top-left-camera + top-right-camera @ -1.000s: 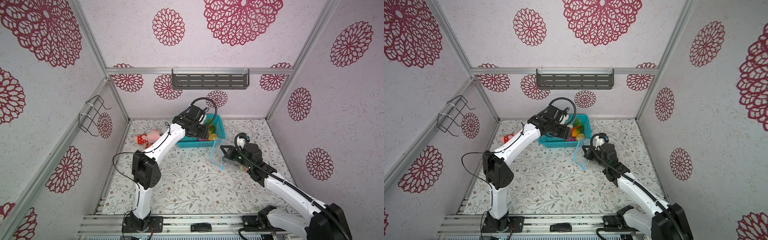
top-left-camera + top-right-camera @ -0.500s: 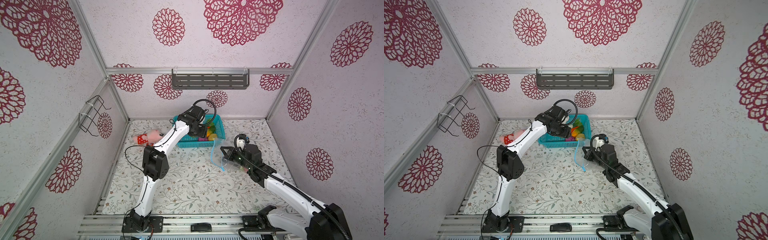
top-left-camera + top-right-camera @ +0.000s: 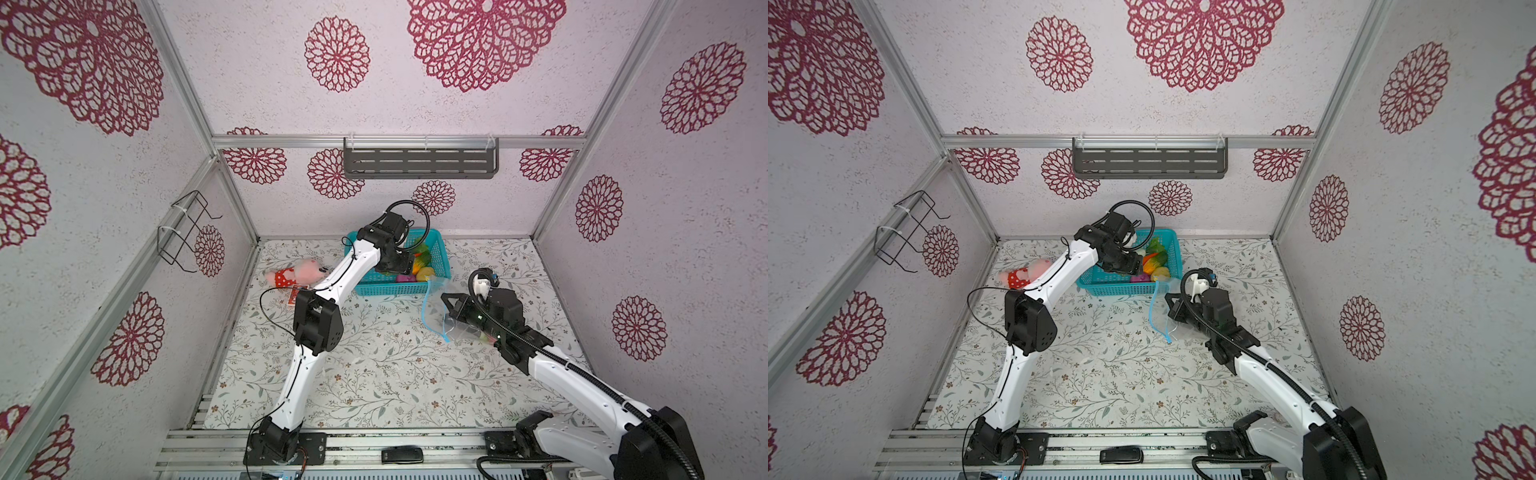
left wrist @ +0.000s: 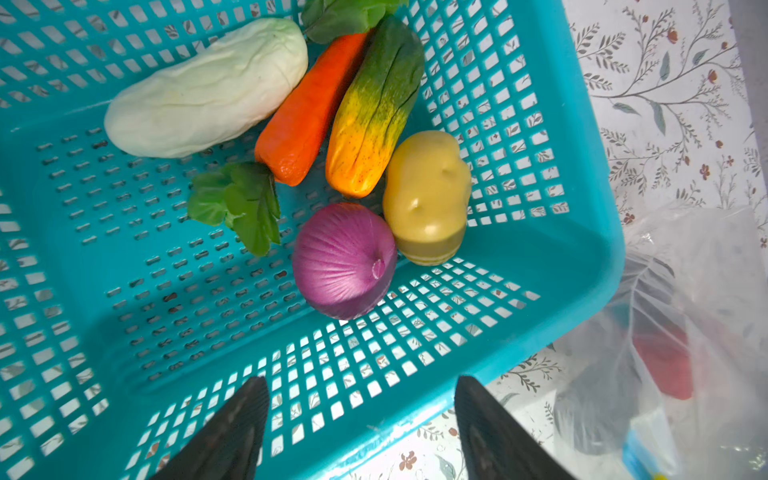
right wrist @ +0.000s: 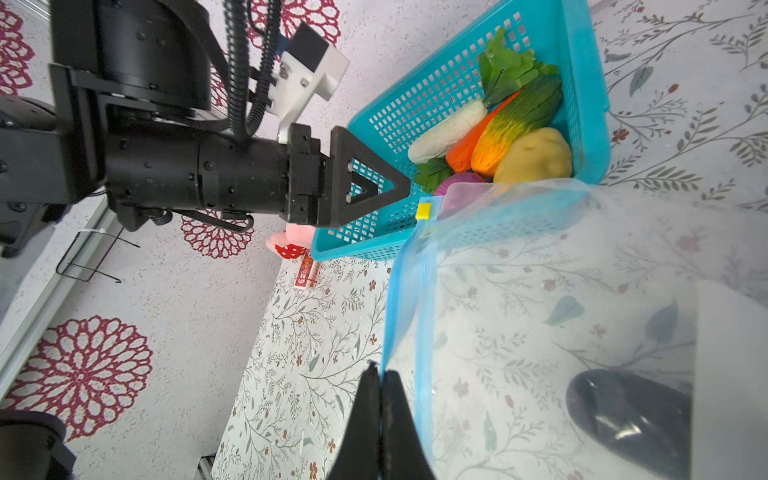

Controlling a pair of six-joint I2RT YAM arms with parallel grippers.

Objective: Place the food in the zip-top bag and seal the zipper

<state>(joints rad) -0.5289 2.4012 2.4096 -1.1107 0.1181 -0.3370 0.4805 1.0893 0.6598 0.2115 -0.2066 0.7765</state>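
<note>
Currently, left fingers point(image 4: 232, 432) apart over basket point(image 4: 590, 208), right fingers point(image 5: 368, 415) gripping bag point(image 5: 540, 291)

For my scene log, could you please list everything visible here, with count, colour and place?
mesh basket: one, teal, back of table
oblong vegetable: one, white, in basket
carrot: one, orange, in basket
green-to-orange vegetable: one, beside carrot in basket
potato: one, yellow, in basket
onion: one, purple, in basket
leaves: two bunches, green, in basket
zip-top bag: one, clear with blue zipper, right of basket
eggplant: one, dark, inside bag
red item: one, blurred, inside bag
plush toy: one, pink in red dotted dress, left of basket
wall shelf: one, grey, back wall
wire rack: one, black, left wall
left pincer: one, black, open above basket
right pincer: one, black, shut on bag's edge
</note>
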